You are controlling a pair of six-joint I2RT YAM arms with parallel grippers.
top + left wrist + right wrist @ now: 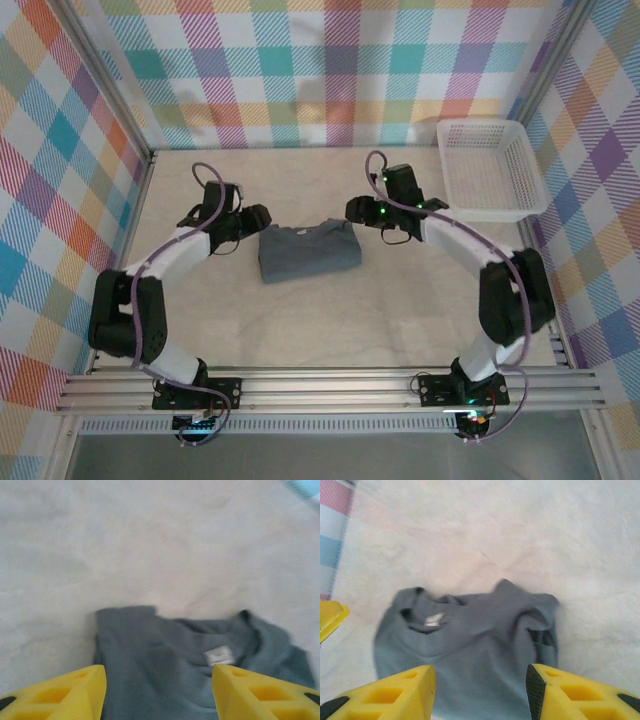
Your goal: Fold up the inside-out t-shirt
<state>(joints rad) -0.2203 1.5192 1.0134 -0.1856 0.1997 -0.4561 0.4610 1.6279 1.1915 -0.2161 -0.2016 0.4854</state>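
Note:
The inside-out t-shirt (pixel 308 251) lies folded into a small dark blue-grey rectangle in the middle of the table. Its collar and white label (pixel 219 656) face the far side. My left gripper (pixel 256 222) hovers at the shirt's far left corner. In the left wrist view its yellow fingers (pixel 75 692) stand apart over the cloth (pixel 165 660), and the left gripper (pixel 159 692) is open, holding nothing. My right gripper (pixel 358 212) is at the far right corner. It is open too (pixel 480 692), above the shirt (pixel 470 645), where a sleeve fold bunches at the right.
A white mesh basket (pixel 490 170) stands at the back right corner. Checked walls close the table at the back and both sides. A yellow finger of the left gripper (pixel 330 617) pokes in at the left edge of the right wrist view.

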